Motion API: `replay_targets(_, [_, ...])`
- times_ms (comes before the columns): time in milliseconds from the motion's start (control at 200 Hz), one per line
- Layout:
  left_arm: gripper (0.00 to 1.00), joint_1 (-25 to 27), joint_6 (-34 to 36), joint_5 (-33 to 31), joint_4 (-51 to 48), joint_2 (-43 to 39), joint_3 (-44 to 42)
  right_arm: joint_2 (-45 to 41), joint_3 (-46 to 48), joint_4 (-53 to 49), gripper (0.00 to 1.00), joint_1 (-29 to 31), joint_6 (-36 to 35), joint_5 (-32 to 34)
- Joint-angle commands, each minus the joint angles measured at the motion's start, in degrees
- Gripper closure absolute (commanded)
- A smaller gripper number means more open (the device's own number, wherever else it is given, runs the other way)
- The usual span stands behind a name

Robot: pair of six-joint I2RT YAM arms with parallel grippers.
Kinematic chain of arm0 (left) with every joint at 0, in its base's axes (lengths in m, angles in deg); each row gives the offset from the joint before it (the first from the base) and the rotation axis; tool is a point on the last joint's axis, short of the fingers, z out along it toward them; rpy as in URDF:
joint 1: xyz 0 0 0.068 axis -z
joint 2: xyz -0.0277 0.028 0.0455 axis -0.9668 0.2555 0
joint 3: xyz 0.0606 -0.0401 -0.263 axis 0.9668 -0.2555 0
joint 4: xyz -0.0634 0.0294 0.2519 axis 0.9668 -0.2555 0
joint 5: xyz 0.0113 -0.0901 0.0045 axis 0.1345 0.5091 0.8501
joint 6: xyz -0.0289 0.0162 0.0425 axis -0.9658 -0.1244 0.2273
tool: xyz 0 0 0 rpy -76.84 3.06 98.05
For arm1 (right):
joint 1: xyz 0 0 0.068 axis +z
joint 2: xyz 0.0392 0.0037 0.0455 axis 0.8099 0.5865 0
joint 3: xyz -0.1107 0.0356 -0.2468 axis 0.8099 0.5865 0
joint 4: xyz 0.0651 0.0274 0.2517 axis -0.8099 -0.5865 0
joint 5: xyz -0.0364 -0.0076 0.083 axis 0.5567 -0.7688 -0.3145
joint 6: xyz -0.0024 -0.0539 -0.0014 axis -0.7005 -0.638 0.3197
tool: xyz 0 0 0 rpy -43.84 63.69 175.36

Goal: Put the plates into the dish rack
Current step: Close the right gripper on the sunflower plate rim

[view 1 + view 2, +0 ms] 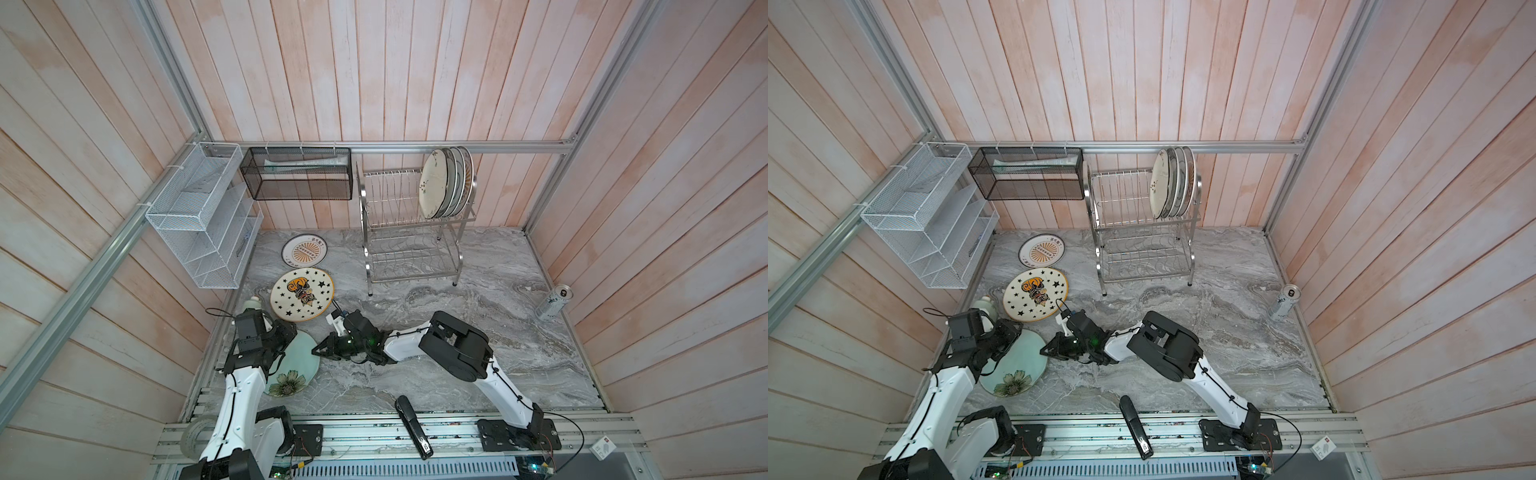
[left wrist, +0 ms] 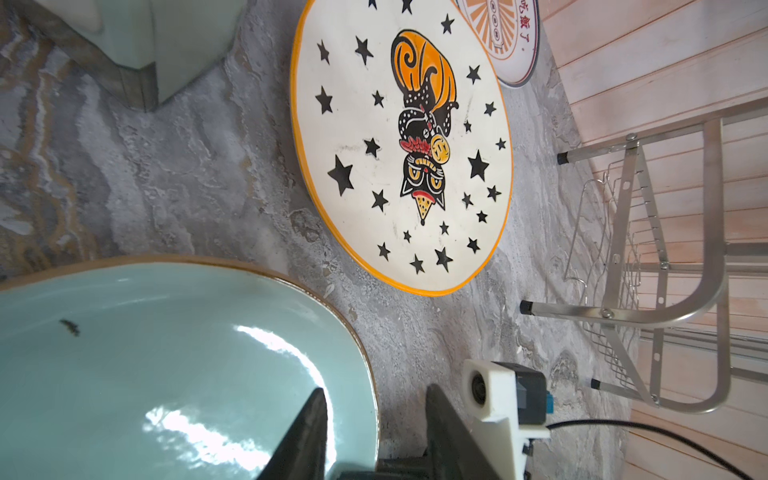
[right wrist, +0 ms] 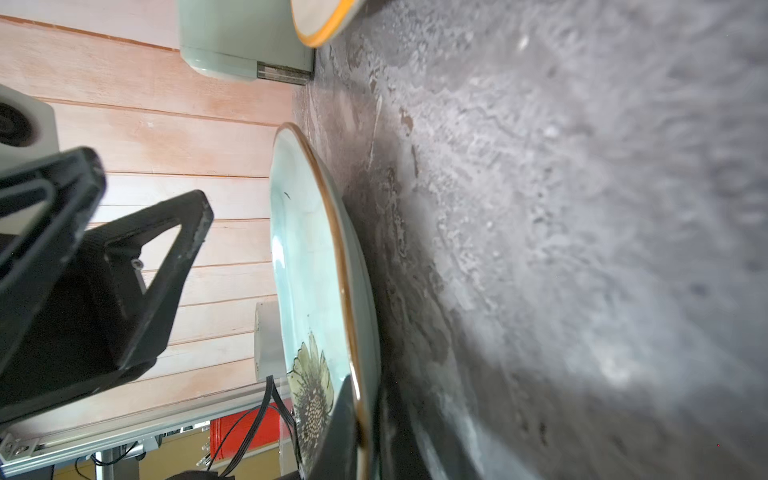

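The pale green plate (image 1: 297, 365), lower left, is pinched at its rim in the closed right gripper (image 3: 365, 401); the left gripper (image 3: 145, 187) is held part-open and empty above it. A lift and a turn onto edge are called for, toward the dish rack (image 1: 395, 199), upper centre, where four plates (image 1: 446, 183) are slotted. The star plate (image 1: 302, 300) lies beside the path.

Four plates (image 1: 444, 183) stand upright in the dish rack (image 1: 395, 249); three lie outside.

The left arm (image 1: 243, 386) hides part of the pale green plate (image 1: 301, 353).
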Motion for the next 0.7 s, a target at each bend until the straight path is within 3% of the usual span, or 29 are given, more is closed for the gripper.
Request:
replay_targets(0, [0.59, -0.3, 0.3, -0.7, -0.6, -0.6, -0.7, 1.4, 0.3, 0.8, 0.95, 0.5, -0.3, -0.9])
replay_targets(120, [0.59, -0.3, 0.5, -0.6, -1.0, -0.7, -0.3, 1.1, 0.8, 1.1, 1.00, 0.4, -0.3, -0.8])
replay_targets(695, [0.59, -0.3, 1.6, 0.0, -4.1, -1.8, 2.2, -5.2, 6.4, 0.6, 1.00, -0.8, -3.7, 2.9])
